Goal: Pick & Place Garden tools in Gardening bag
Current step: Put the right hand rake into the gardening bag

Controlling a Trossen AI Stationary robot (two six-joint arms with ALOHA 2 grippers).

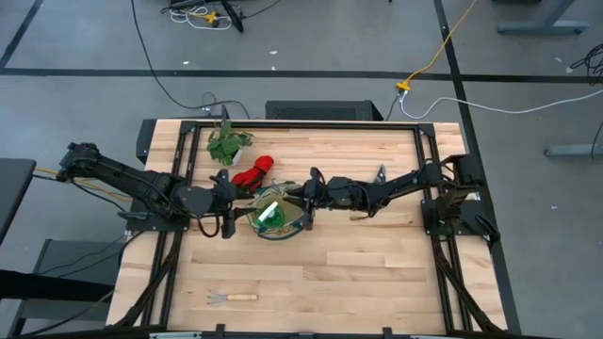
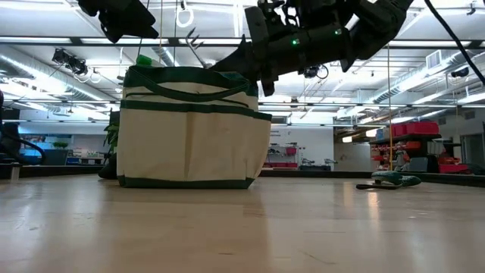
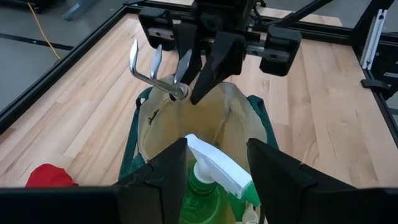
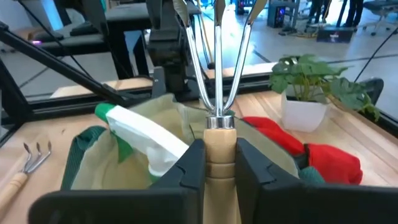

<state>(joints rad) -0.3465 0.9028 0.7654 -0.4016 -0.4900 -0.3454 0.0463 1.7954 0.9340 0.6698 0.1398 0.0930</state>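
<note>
The beige gardening bag [image 1: 279, 217] with green trim stands open at the table's middle; it also shows in the low view [image 2: 189, 133]. The green spray bottle [image 3: 208, 180] stands inside it. My left gripper [image 3: 217, 168] is open above the bag's left side, a finger on either side of the bottle's white head. My right gripper [image 4: 219, 165] is shut on a wooden-handled hand fork [image 3: 155, 71] over the bag's mouth. The red gloves [image 1: 256, 172] lie behind the bag. A second hand fork [image 1: 231, 298] lies near the front edge. The shears [image 2: 389, 180] lie at the right. My right gripper pinches the fork's wooden handle [image 4: 219, 146] between its two fingers, just below the metal collar. The fingers come from the table's right and lie along the handle. The fork is lifted clear above the bag's opening, its tines [image 2: 194, 39] slanting up toward the left.
A leafy plant in a white pot [image 1: 226, 143] stands at the far left behind the gloves. Black frame rails [image 1: 179, 160] run along the table's sides. Bare wood lies in front of the bag [image 1: 330, 273].
</note>
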